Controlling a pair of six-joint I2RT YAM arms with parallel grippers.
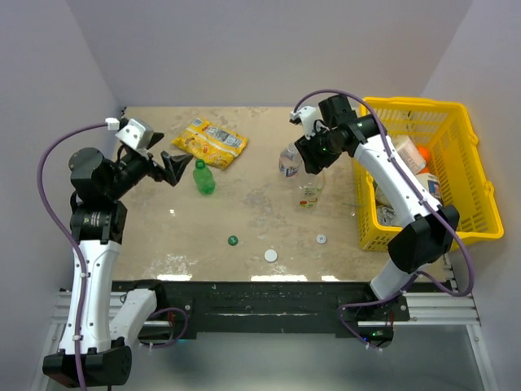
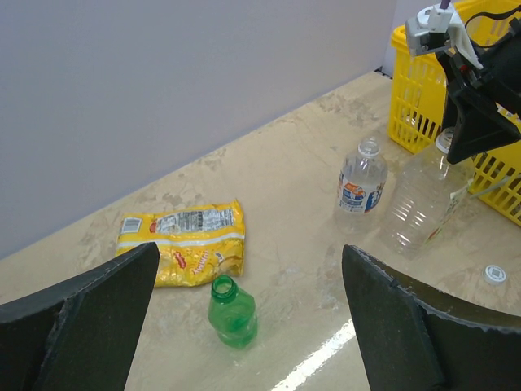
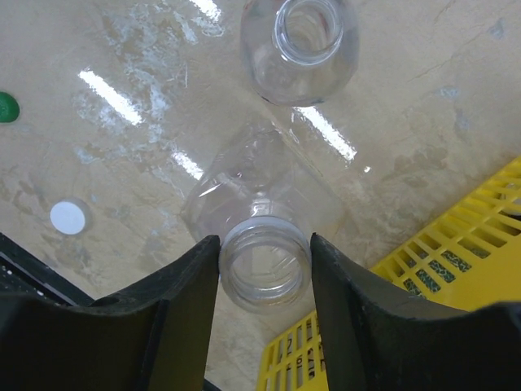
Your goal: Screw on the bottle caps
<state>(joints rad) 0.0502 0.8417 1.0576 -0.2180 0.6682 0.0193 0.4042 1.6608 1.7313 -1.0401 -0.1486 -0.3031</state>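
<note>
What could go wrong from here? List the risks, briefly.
1. The right gripper pinches only the neck of the larger clear bottle. The bottle looks empty and light, so it might slip or tilt.
2. The smaller clear bottle stands close beside it, also uncapped, and could be knocked over if the arm swings.
3. The yellow basket sits right by that arm, so a wide move may bump it.

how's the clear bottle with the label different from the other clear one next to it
The labelled bottle is smaller and rounded; the plain bottle is bigger with a squarish body. The labelled bottle carries a printed label; the plain bottle shows none. The labelled bottle stands free; the plain bottle has the right gripper closed on its neck. Both are clear, standing and uncapped.
</note>
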